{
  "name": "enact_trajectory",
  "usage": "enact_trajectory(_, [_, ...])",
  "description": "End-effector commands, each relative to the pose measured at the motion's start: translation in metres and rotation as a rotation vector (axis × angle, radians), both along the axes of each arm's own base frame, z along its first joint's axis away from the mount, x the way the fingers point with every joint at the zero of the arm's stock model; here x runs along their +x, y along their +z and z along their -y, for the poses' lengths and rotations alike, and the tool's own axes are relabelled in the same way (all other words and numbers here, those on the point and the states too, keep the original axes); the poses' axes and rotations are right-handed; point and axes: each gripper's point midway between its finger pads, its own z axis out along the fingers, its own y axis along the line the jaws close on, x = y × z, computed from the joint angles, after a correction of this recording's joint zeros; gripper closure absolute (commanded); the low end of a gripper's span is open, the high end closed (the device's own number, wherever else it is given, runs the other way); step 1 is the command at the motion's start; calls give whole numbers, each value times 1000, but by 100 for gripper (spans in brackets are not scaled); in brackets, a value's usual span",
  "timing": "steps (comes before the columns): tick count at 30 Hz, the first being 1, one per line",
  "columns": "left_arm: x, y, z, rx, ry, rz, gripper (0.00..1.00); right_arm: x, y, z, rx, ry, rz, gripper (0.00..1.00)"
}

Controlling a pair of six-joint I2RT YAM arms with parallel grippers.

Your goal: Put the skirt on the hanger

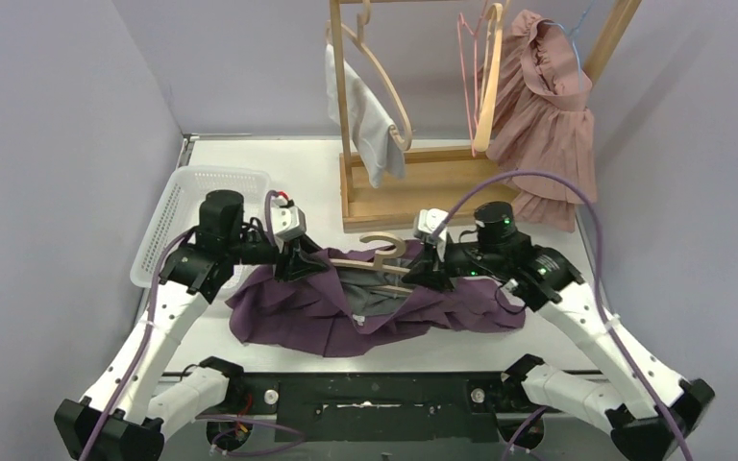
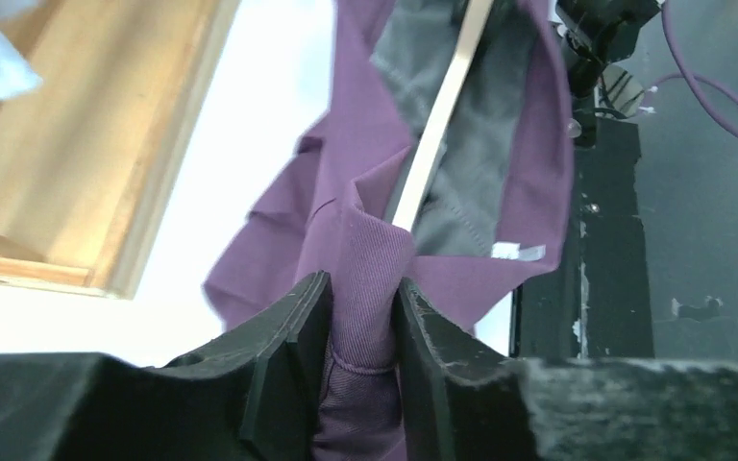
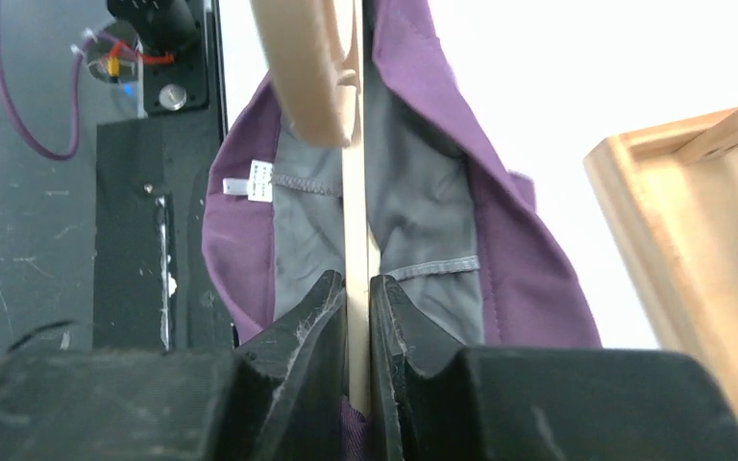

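At the near edge of the worktop (image 1: 279,182), the purple skirt (image 1: 346,322) hung bunched in the air between the two arms, its grey lining turned up at the middle. The left fingers (image 2: 288,336) were slightly open around a fold of the skirt's purple cloth, with nothing else seen between them. The right fingers (image 3: 298,336) were closed narrowly on the upper bar of the wooden hanger (image 1: 375,259); whether cloth was also caught there could not be told.

The hanger was held upright at the skirt's open waist. Its long axis ran left to right across the worktop, from one set of fingers to the other, and its hook pointed up. In the left wrist view the bar ran straight ahead of the fold, so the cloth sat just beside the hanger's left end. That suggested the left arm was the nearer one for drawing the waist over that end.

Beyond stood the wooden rack (image 1: 413,182), with a grey garment (image 1: 365,120) and a pink garment (image 1: 548,125) hanging from it. A white basket (image 1: 187,206) sat to the far left.
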Motion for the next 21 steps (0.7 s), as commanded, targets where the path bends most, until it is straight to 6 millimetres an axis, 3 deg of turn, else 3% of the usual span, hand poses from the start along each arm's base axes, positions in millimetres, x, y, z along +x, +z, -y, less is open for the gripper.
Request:
enact_trajectory(1, [11, 37, -15, 25, 96, 84, 64, -20, 80, 17, 117, -25, 138, 100])
enact_trajectory(5, [25, 107, -9, -102, 168, 161, 27, -23, 102, 25, 125, -85, 118, 100])
enact_trajectory(8, [29, 163, -8, -211, 204, 274, 21, -18, 115, 25, 129, -123, 93, 100])
enact_trajectory(11, [28, 198, -5, -326, 207, 330, 14, -11, 130, 22, 165, -159, 103, 100])
enact_trajectory(15, [23, 209, 10, -410, 139, 283, 13, -3, 151, 20, 251, -202, 142, 100])
enact_trajectory(21, [-5, 190, 49, -441, -20, 256, 13, 6, 153, 18, 293, -244, 142, 100])
